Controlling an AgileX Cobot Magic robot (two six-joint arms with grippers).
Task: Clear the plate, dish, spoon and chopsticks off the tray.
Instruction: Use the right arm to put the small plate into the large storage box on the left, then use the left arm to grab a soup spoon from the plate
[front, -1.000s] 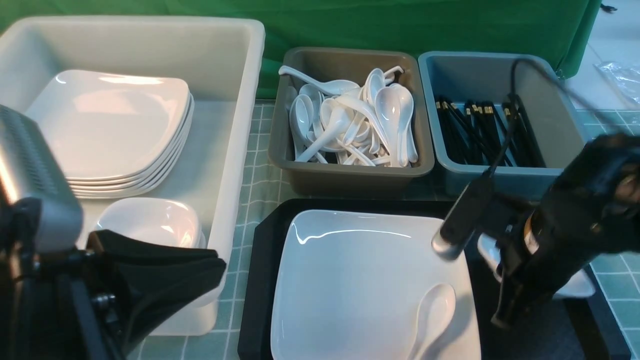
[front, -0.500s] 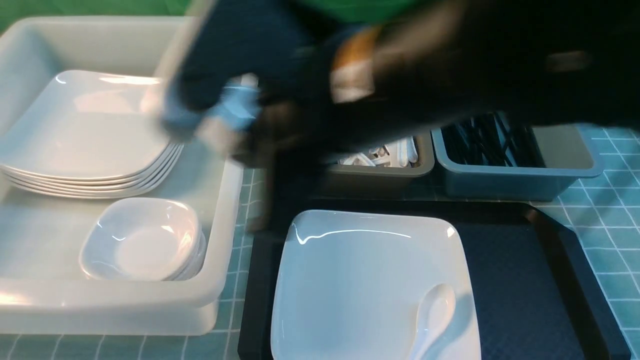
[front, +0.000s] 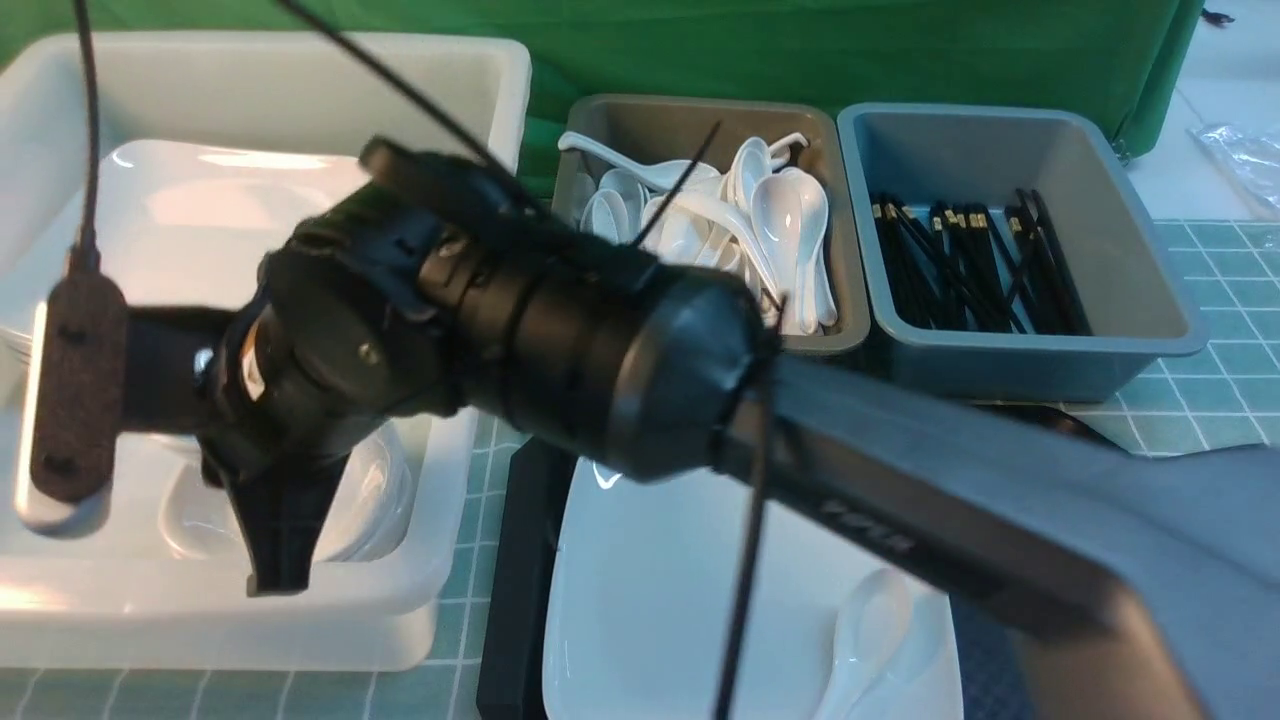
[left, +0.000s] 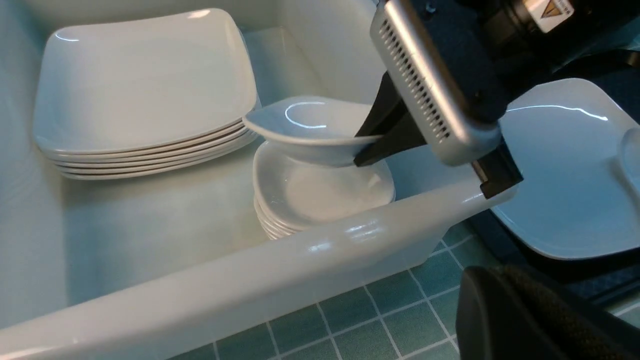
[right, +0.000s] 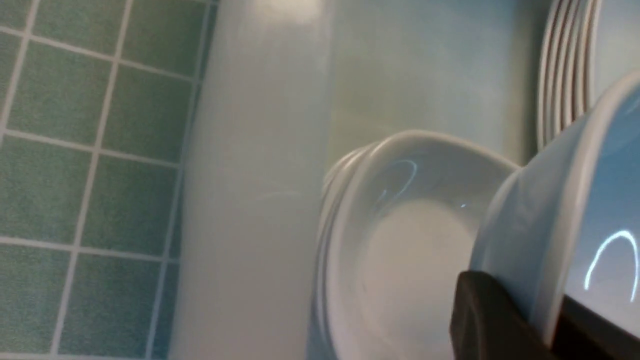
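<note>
My right gripper (front: 280, 565) reaches across over the white tub (front: 450, 90), shut on the rim of the small white dish (left: 305, 125). The dish hangs tilted just above a stack of like dishes (left: 320, 195). In the right wrist view the dish (right: 550, 200) sits between the gripper's (right: 542, 320) black fingers. The large plate (front: 690, 580) lies on the black tray (front: 510, 580) with the spoon (front: 880, 630) on its near right corner. No chopsticks show on the tray. My left gripper (left: 525, 315) shows as one dark mass over the tiled table by the tub, empty.
The tub also holds a stack of large plates (left: 145, 85). A grey bin of spoons (front: 700, 230) and a blue-grey bin of black chopsticks (front: 960, 260) stand behind the tray. The right arm (front: 900, 500) spans the tray's far part.
My right arm swung from the tray's right side across to the white tub, carrying the dish. The left arm has left the front view.
</note>
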